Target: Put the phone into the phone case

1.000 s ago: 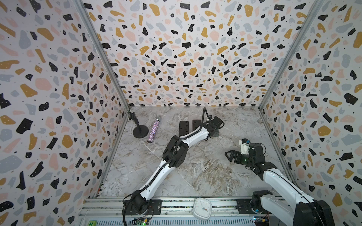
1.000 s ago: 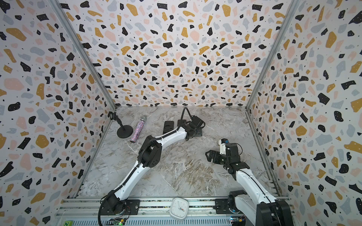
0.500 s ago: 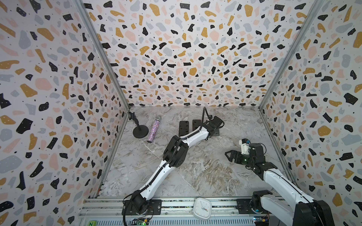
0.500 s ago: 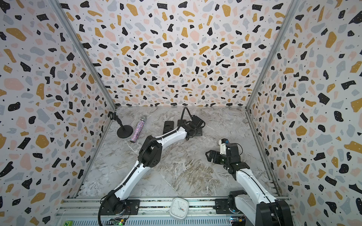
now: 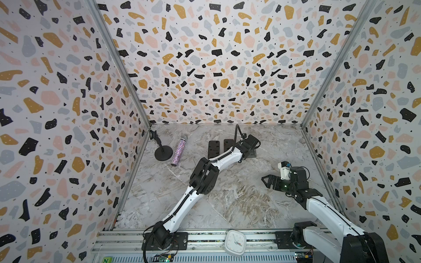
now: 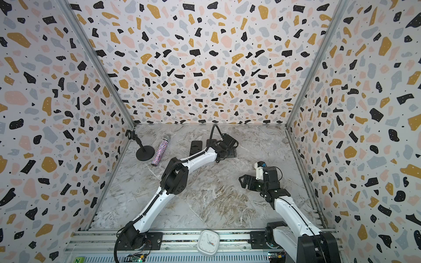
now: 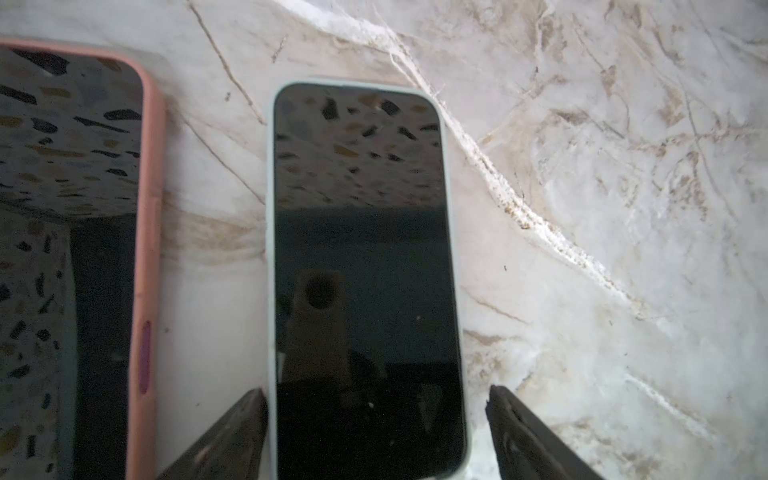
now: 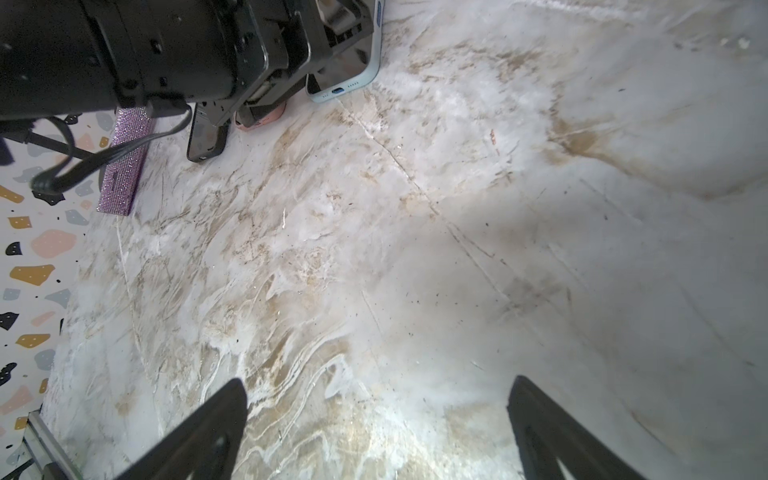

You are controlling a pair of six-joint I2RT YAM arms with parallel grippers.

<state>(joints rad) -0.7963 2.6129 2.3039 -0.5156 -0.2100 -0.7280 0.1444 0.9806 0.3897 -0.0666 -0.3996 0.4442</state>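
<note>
Left wrist view: phone (image 7: 365,270) lies flat on the bench (image 7: 602,208), screen up, apparently seated all round in the pale phone case (image 7: 271,249). Left gripper (image 7: 375,390) open, straddling one end; one jaw just beside the case edge, the other clear. Judgement: lift straight up, no sideways drag. Pink phone (image 7: 147,249) close on one flank, bare bench on the other. Right gripper (image 8: 378,380) open over bare bench, well apart.
</note>
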